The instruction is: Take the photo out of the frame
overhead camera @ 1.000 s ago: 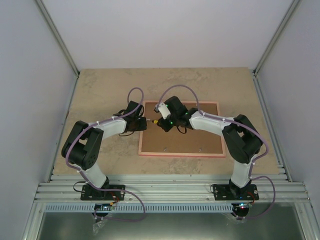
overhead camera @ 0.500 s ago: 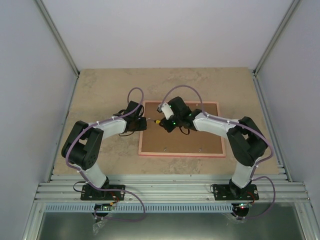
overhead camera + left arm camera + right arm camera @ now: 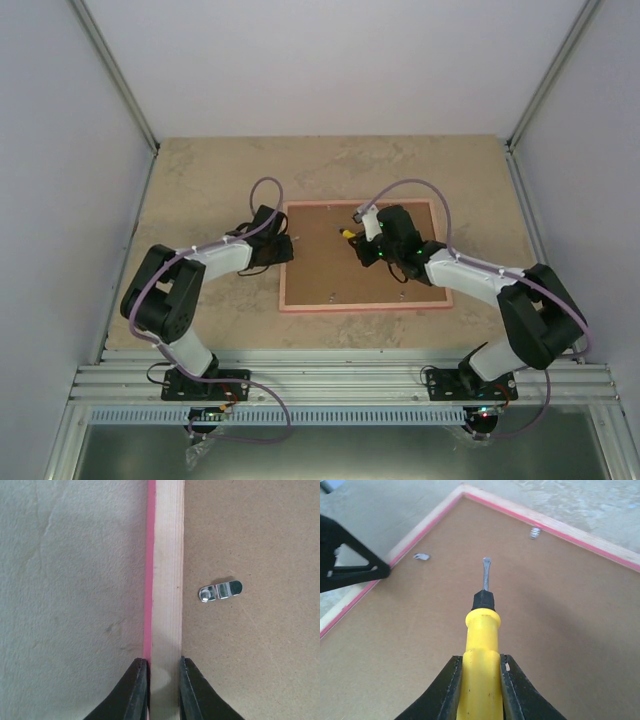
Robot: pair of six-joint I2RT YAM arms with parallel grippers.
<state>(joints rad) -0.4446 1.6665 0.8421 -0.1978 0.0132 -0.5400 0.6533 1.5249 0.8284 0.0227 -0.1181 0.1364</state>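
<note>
The frame lies face down on the table, its brown fibreboard back facing up inside a pale wood and pink rim. The photo is hidden under that back. My left gripper is shut on the frame's left rail, one finger on each side. A small metal turn clip lies on the board just right of the rail. My right gripper is shut on a yellow-handled screwdriver, whose flat tip hovers over the far-left quarter of the board.
Another metal clip sits near the frame's far rail, and two small ones near its front rail. Beige stone-pattern tabletop surrounds the frame, with white walls on three sides.
My right arm has pulled back to the right, carrying the screwdriver from the frame's left rail toward the middle of the board. The left gripper has stayed on the rail.
</note>
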